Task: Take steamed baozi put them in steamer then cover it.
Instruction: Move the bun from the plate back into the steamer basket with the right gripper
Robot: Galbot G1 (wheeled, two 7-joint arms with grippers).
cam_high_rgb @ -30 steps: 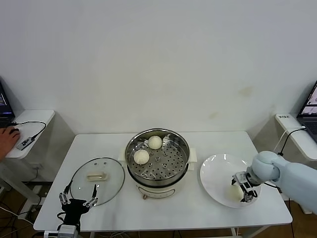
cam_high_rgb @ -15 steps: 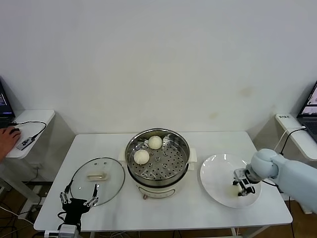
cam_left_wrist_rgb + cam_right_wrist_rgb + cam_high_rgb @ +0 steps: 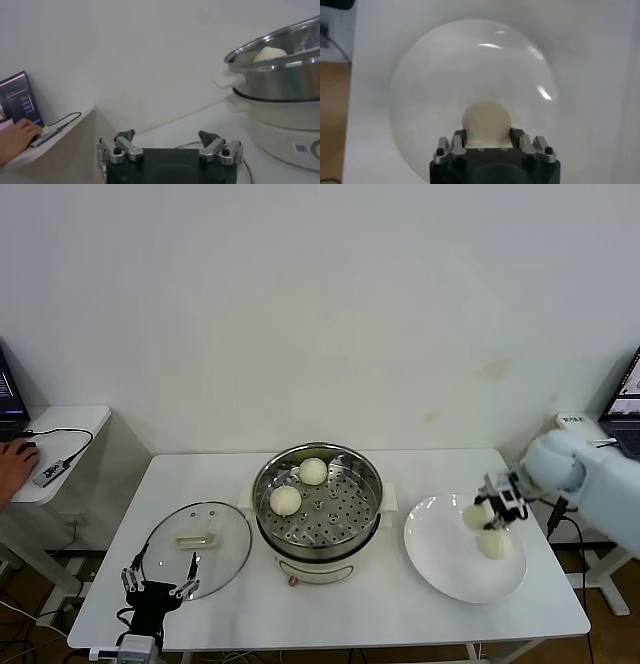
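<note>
baozi (image 3: 475, 515) in right end effector (image 3: 487, 511) above plate (image 3: 440, 564); left end effector (image 3: 157, 587) idle

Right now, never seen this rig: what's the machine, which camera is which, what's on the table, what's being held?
It is a two-armed robot with a gripper on each arm. The wide picture comes from a camera on its head, looking down at a white table. The other two come from cameras on its wrists.

On the table: a steel steamer in the middle with two baozi in it, a glass cover lying flat to its left, and a white plate to its right with one baozi on it.

The right gripper is above the plate, shut on another baozi, lifted clear; the right wrist view shows that bun between the fingers with the plate below. The left gripper is open and empty at the table's near edge by the cover, with the steamer beside it in the left wrist view.
</note>
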